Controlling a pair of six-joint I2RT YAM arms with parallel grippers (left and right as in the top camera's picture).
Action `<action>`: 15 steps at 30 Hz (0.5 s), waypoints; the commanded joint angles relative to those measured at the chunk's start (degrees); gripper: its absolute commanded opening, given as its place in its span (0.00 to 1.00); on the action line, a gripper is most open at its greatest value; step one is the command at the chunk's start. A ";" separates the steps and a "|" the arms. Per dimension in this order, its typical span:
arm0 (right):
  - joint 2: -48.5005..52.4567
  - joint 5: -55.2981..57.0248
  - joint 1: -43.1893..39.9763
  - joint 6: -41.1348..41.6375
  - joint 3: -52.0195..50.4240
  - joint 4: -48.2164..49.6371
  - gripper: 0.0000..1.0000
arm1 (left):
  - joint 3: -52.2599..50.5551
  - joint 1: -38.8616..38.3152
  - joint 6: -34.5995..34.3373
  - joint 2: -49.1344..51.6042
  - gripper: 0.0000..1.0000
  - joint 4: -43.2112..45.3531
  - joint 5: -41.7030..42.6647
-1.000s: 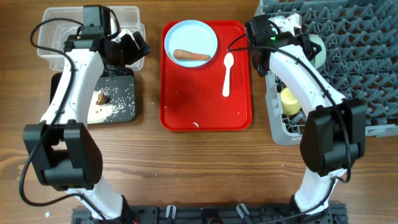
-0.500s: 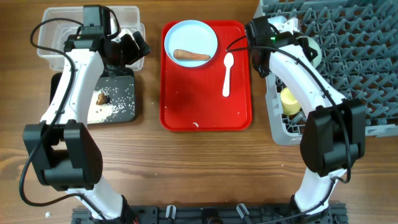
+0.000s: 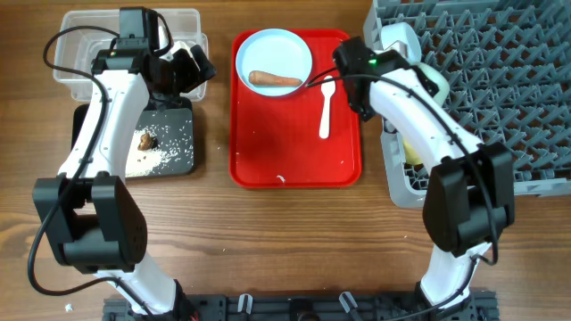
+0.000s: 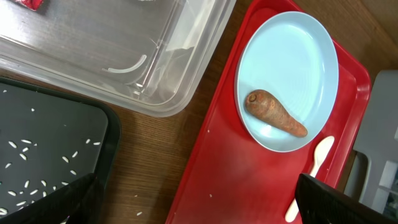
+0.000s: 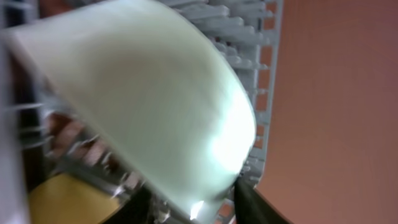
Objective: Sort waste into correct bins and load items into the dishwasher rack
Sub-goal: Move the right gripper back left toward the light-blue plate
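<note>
Camera layout
Overhead is looking down, sharing the red tray point(image 3: 268, 134) with left wrist; right wrist is hugging the rack point(image 3: 500, 98).

The table point(image 3: 294, 241) was seen to be of wood, with a visible grain and a low sheen. The red tray point(image 3: 294, 152) was shown as smooth, glossy plastic, the clear tub point(image 4: 186, 68) as transparent plastic with glints at its rim. The black tray point(image 4: 62, 124) was rendered matt, the rack point(image 3: 508, 80) as dull grey moulded plastic. The light blue plate point(image 4: 292, 56) was seen as smooth, the carrot piece point(image 4: 273, 113) matt and slightly rough. A bright highlight was carried by the glossy white bowl point(image 5: 143, 106).
</note>
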 commanded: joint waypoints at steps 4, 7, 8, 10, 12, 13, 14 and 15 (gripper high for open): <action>0.37 -5.18 2.43 -1.55 4.15 -1.40 0.72 | 0.37 0.20 0.07 -1.16 1.00 0.17 -0.35; -0.85 -10.25 2.45 -3.19 5.81 -1.33 0.81 | 0.37 0.20 0.07 -1.16 1.00 0.17 -0.35; -1.49 -11.41 2.45 -3.28 6.29 -1.29 0.82 | 0.37 0.20 0.07 -1.16 1.00 0.17 -0.35; -2.97 -14.10 2.47 -4.55 8.07 -1.31 0.84 | 0.37 0.20 0.07 -1.16 1.00 0.17 -0.35; -4.04 -17.05 2.47 -5.46 10.71 -1.31 0.86 | 0.37 0.20 0.07 -1.16 1.00 0.17 -0.35; -4.72 -20.92 2.45 -6.08 13.07 -1.18 0.87 | 0.37 0.20 0.07 -1.16 1.00 0.17 -0.35; -5.05 -23.78 2.45 -6.14 14.53 -0.85 0.87 | 0.37 0.20 0.07 -1.16 1.00 0.17 -0.35; -5.62 -28.70 2.45 -6.14 16.55 -0.26 0.86 | 0.37 0.20 0.07 -1.16 1.00 0.17 -0.35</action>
